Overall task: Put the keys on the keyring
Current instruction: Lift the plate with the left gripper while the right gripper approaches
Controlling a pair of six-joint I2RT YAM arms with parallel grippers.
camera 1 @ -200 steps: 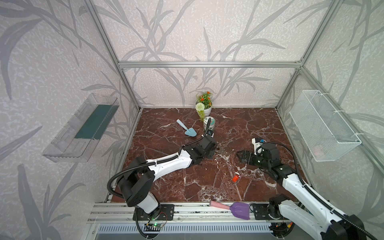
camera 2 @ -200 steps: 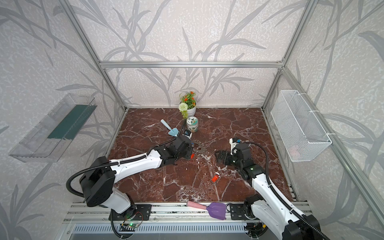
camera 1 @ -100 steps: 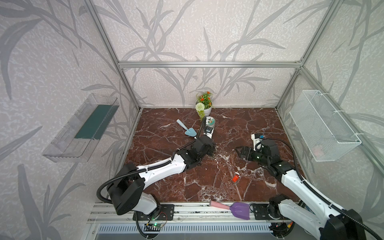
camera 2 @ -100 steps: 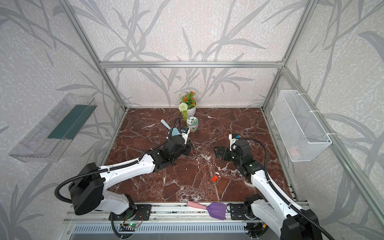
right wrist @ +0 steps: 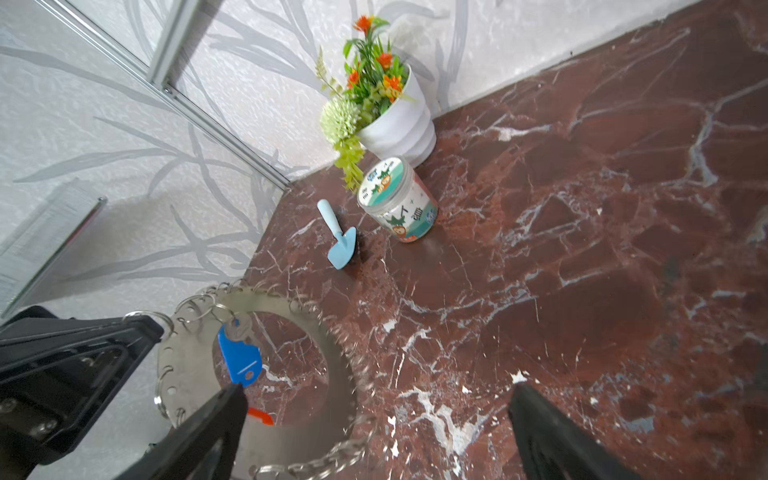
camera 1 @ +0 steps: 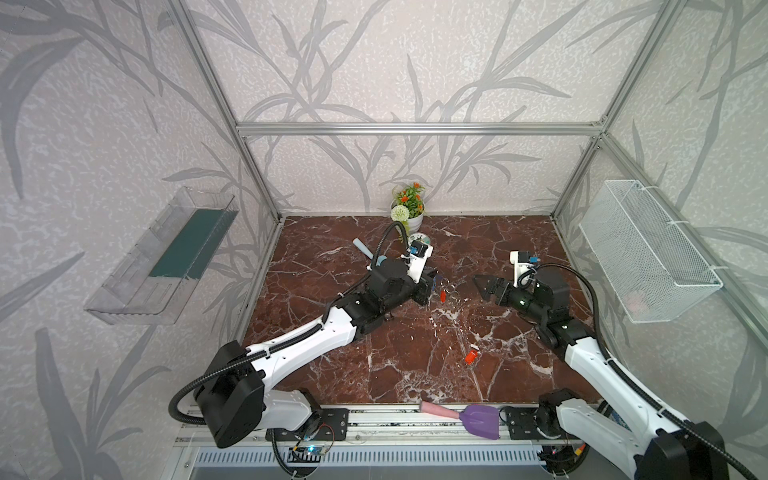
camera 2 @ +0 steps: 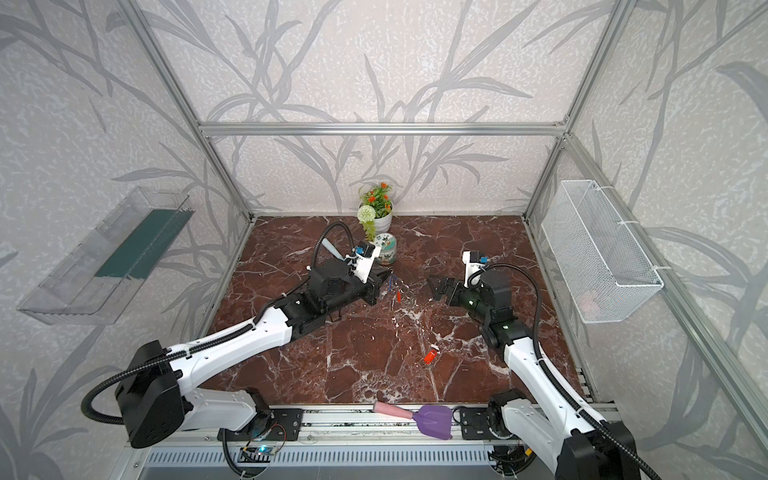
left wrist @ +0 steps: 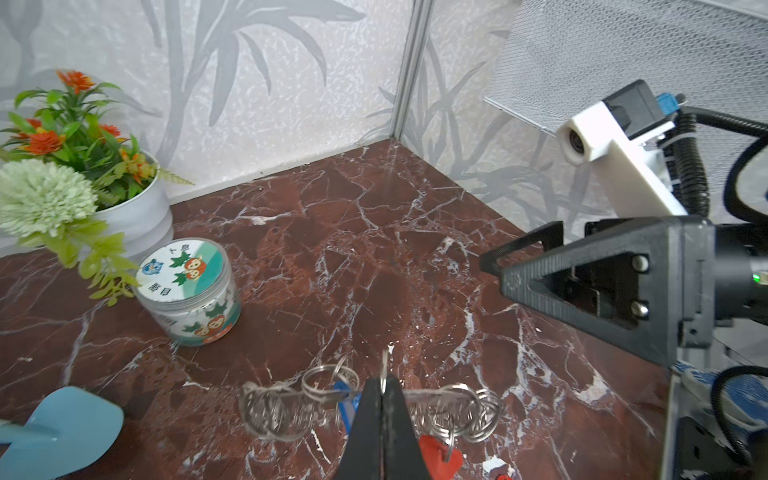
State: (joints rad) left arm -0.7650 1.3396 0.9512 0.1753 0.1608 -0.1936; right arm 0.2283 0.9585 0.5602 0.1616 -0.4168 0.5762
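Note:
My left gripper [camera 1: 432, 286] [left wrist: 382, 386] is shut on the rim of the keyring [right wrist: 187, 370], a flat grey toothed annulus edged with small wire rings, and holds it above the table. In the left wrist view the keyring [left wrist: 286, 407] shows edge-on. A blue key [right wrist: 239, 357] [left wrist: 347, 401] and a red key [left wrist: 438, 453] [camera 1: 443, 296] hang from its rings. My right gripper [camera 1: 478, 284] [right wrist: 376, 415] stands open just to the right of the keyring and holds nothing. A small red-orange piece [camera 1: 471, 356] lies on the table in front of them.
At the back stand a white flower pot [camera 1: 409, 214] and a patterned cup [right wrist: 399, 203], with a blue trowel [right wrist: 338, 239] beside them. A purple trowel [camera 1: 478, 419] lies on the front rail. A wire basket [camera 1: 648, 253] and a clear shelf [camera 1: 166, 257] hang on the side walls.
My left gripper has turned its wrist and lifted the keyring off the table. My right gripper has risen and moved a little toward the back, still open.

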